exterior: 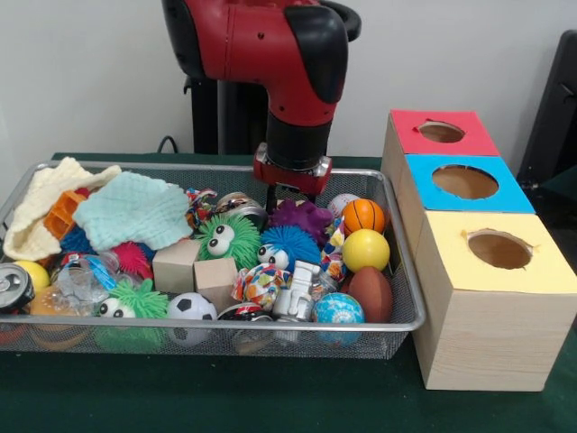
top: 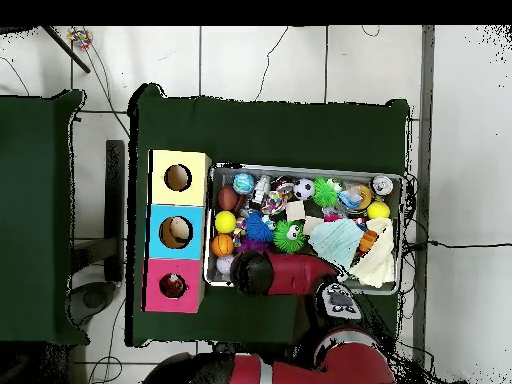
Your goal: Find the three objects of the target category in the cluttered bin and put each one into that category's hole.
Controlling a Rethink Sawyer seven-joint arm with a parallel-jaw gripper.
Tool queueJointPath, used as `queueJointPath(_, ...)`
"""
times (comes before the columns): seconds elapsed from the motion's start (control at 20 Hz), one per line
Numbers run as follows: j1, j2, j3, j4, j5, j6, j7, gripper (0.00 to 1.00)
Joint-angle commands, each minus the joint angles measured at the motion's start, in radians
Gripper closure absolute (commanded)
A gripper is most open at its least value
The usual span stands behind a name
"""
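Nearest the camera in the front view, the wire mesh bin [exterior: 401, 271] sits on the green bench [exterior: 270, 397], packed with clutter. Along its front wall lie a soccer ball [exterior: 190, 308], a green fuzzy toy with eyes [exterior: 135, 300], a globe-patterned ball [exterior: 338, 308] and a brown football [exterior: 372, 292]. A crushed can [exterior: 13, 287] rests at the left corner. Just behind stand two wooden cubes [exterior: 196, 268] touching each other, with a white plastic fitting [exterior: 299, 289] to their right. Further in, a yellow ball [exterior: 365, 249] lies below a small basketball [exterior: 363, 215], beside a blue fuzzy toy [exterior: 290, 244] and another green one [exterior: 227, 236]. A mint cloth [exterior: 133, 209] and a cream cloth [exterior: 41, 206] cover the left rear. Right of the bin stands a row of three boxes, each with a round hole: yellow box [exterior: 491, 298] nearest, blue box [exterior: 464, 183] next, red box [exterior: 440, 133] farthest. At the rear, the claw [exterior: 287, 194] hangs low just above a purple spiky toy [exterior: 302, 216]; it is open. The red arm [exterior: 270, 54] rises behind.
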Motion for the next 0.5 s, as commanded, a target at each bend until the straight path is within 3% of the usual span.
queueJointPath(0.05,-0.057,0.112,0.060,-0.074,0.060,0.278,0.027,0.00)
queueJointPath(0.5,-0.052,0.172,0.065,-0.111,0.083,0.266,0.044,0.00)
